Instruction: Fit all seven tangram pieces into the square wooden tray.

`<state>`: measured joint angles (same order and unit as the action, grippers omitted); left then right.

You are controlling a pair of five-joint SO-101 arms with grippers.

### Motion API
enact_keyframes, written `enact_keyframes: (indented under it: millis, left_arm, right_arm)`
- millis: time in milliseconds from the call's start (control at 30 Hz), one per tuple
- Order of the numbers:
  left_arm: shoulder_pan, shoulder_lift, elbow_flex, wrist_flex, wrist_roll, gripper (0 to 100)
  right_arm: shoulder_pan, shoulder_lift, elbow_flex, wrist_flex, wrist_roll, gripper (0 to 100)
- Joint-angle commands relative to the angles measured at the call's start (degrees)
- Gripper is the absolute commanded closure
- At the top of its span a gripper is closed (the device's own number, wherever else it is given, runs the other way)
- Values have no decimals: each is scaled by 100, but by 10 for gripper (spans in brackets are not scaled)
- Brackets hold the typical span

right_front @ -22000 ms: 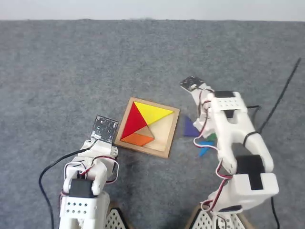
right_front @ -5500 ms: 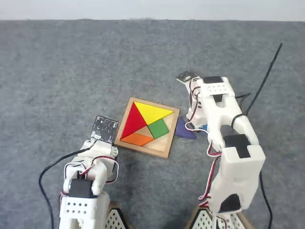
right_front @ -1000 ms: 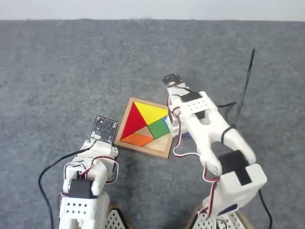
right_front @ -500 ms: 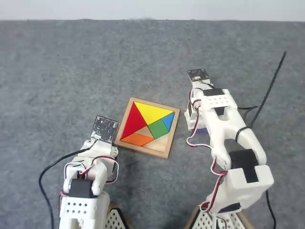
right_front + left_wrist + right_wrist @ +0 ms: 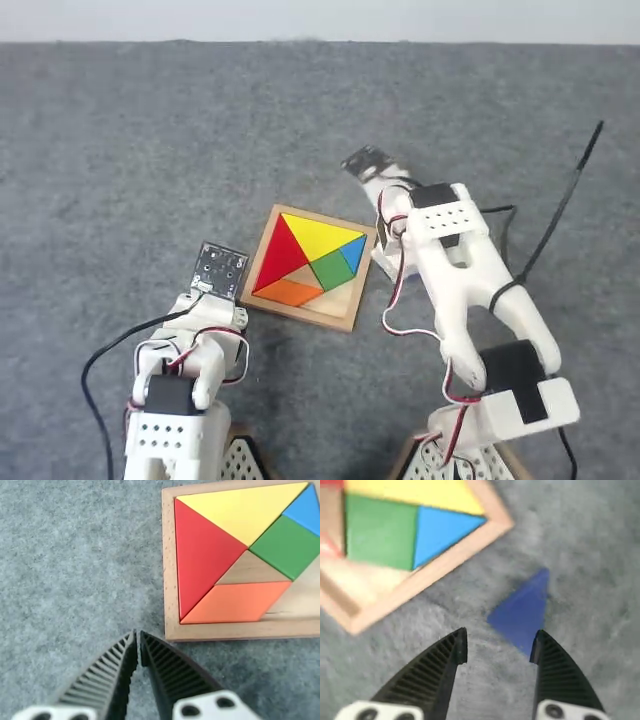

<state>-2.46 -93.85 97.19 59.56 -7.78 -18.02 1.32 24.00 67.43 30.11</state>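
My left gripper point(image 5: 137, 639) is closed on nothing, its two ribbed black fingers pressed together. It hangs over the grey carpeted tabletop point(image 5: 150, 130), just off one corner of the square wooden tray point(image 5: 168, 555) and not touching its rim.

Five pieces lie flat inside the tray. The large red wooden triangle point(image 5: 205, 557) sits along the side nearest my left gripper. The large yellow wooden triangle point(image 5: 240, 507) lies along the adjoining side, meeting the red one edge to edge. The green wooden square point(image 5: 285, 547) is tucked against the yellow triangle, and the small light-blue wooden triangle point(image 5: 442, 532) sits beside the square, against the tray's rim. The orange wooden parallelogram point(image 5: 237, 602) lies below the red triangle along the near rim. Bare wood shows in a small triangular gap point(image 5: 248, 570) between red, green and orange, and in the corner beside the parallelogram point(image 5: 300, 600).

My right gripper point(image 5: 500, 640) is open, its jaws spread wide above the carpet just outside the tray. The dark blue wooden triangle point(image 5: 522, 612) lies flat on the carpet, near the corner that holds the light-blue triangle but apart from the rim. One of its corners reaches close to one of my right fingertips point(image 5: 538, 639).
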Motion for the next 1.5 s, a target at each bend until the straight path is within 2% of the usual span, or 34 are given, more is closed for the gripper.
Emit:
enact_keyframes:
  millis: [0, 300, 533, 633, 933, 1233, 1467]
  left_arm:
    - [-18, -70, -40, 26, 44, 987]
    - [-18, -70, -40, 26, 44, 987]
    - [-18, -70, -40, 26, 44, 987]
    - [-18, -70, -40, 26, 44, 987]
    - [-18, -70, -40, 26, 44, 987]
    - [-18, -70, -40, 26, 44, 987]
    - [-18, -70, -40, 26, 44, 987]
  right_arm:
    - [119, 171, -35, 40, 738, 778]
    - [514, 690, -44, -470, 809, 777]
    - [602, 1024, -44, -637, 809, 662]
    - [629, 1068, -53, -664, 809, 654]
    - [611, 1051, -53, -796, 756, 839]
    - [585, 848, -53, -734, 730, 852]
    - [338, -180, -35, -207, 185, 851]
